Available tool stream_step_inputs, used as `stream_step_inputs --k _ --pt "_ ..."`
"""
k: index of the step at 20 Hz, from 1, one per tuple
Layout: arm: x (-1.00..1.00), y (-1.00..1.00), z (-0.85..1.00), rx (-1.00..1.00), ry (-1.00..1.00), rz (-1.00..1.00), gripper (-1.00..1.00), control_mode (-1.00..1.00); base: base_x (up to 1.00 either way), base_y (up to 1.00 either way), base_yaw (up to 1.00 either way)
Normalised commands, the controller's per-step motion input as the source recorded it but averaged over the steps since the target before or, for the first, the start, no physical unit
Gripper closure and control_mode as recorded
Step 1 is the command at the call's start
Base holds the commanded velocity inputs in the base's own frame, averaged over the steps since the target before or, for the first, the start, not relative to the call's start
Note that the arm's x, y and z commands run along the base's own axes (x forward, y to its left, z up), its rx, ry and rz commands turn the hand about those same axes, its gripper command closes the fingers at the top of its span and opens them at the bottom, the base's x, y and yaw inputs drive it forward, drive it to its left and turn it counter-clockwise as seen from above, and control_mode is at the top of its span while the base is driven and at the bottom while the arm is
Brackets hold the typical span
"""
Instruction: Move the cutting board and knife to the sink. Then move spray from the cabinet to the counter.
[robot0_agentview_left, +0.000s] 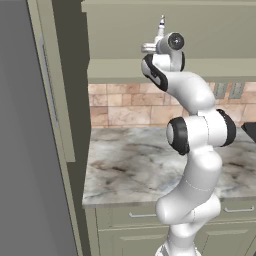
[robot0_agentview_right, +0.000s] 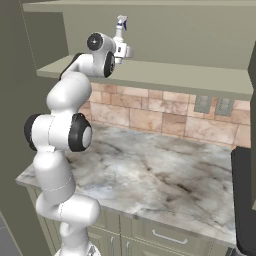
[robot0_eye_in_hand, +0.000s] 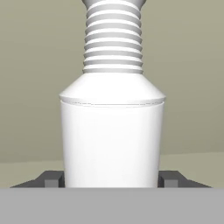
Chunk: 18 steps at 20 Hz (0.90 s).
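the white franka arm with dark joints rises in front of the pale grey marble counter with dark brown veining (robot0_agentview_left: 130, 165) and reaches up to the plain shelf of the sage-green wall cabinet (robot0_agentview_right: 165, 75), whose interior stands open to the room. its two-finger gripper (robot0_eye_in_hand: 112, 179) is above the shelf and pointed into the cabinet. the small slim white spray bottle with a ribbed neck (robot0_eye_in_hand: 112, 131) is upright at that shelf, directly in front of the hand; in the right base view its white-and-blue trigger nozzle pokes up just above the wrist (robot0_agentview_right: 121, 24), and in the left base view the same top shows above the hand (robot0_agentview_left: 161, 24). in the hand view the bottle's body sits between the two dark fingertips (robot0_eye_in_hand: 51, 180), one on each side of its base, and each tip lies right against the bottle's edge; the jaws stand wide, about the width of the bottle, and whether they are pressing on it or merely flanking it cannot be told, nor whether the bottle's base is raised off the shelf. below the cabinet runs a tan stone-tile backsplash (robot0_agentview_right: 150, 117) with two grey wall outlets (robot0_agentview_right: 212, 105), and sage-green drawers with metal handles (robot0_agentview_left: 140, 215) sit under the counter's front edge. a tall grey fridge side (robot0_agentview_left: 25, 150) fills the left of the left base view.
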Motion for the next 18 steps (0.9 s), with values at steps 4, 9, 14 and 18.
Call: stream_step_inputs --k 4,9,14,18 --pt "-0.06 0.0 0.0 0.02 -0.01 0.0 1.0 -1.0 0.0 0.0 0.0" --pt "-0.12 0.0 0.01 0.01 -0.01 0.0 1.0 -1.0 0.0 0.0 0.0" --pt "-0.17 0.0 0.0 0.01 0.0 0.0 1.0 -1.0 0.0 0.0 0.0" --pt "-0.2 0.0 0.0 0.02 0.0 0.0 1.0 -1.0 0.0 0.0 0.0"
